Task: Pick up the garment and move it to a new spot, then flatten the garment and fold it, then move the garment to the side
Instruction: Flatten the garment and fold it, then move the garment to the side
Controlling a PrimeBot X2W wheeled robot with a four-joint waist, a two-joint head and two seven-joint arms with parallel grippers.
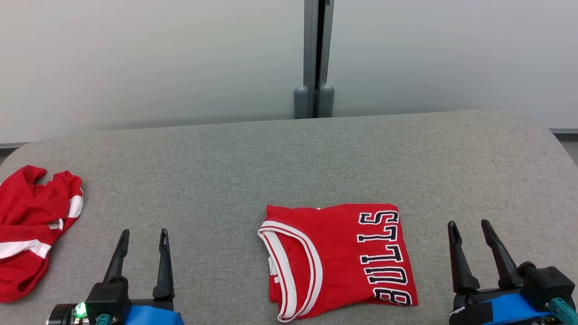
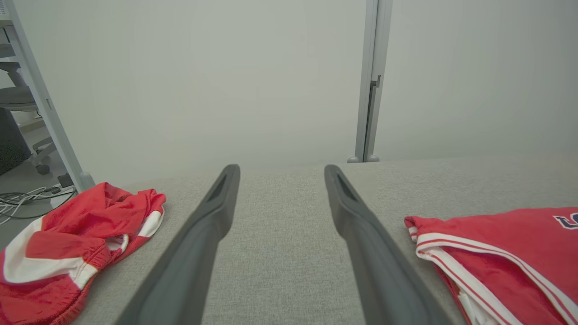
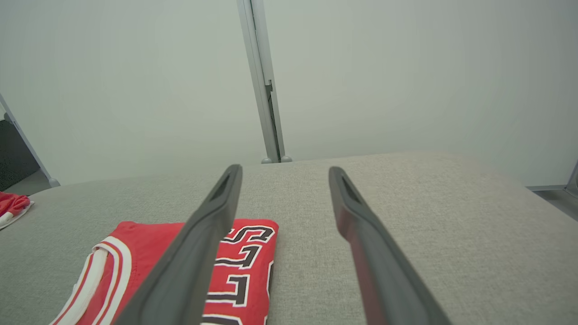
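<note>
A red jersey (image 1: 336, 259) with white trim and "BULLS" lettering lies folded into a neat rectangle on the grey table (image 1: 289, 158), near the front middle. It also shows at the lower right of the left wrist view (image 2: 501, 253) and at the lower left of the right wrist view (image 3: 149, 266). My left gripper (image 1: 143, 232) stands open to the left of the jersey, nothing between its fingers (image 2: 212, 216). To the jersey's right, my right gripper (image 1: 468, 223) is open and empty too, fingers (image 3: 361, 234) apart over bare cloth.
A second red and white garment (image 1: 31, 225) lies crumpled at the table's far left edge (image 2: 76, 243). A pale partition wall with a grey post (image 1: 316, 58) stands behind the table. Left of it, cables and a chair base (image 2: 27, 180) sit on the floor.
</note>
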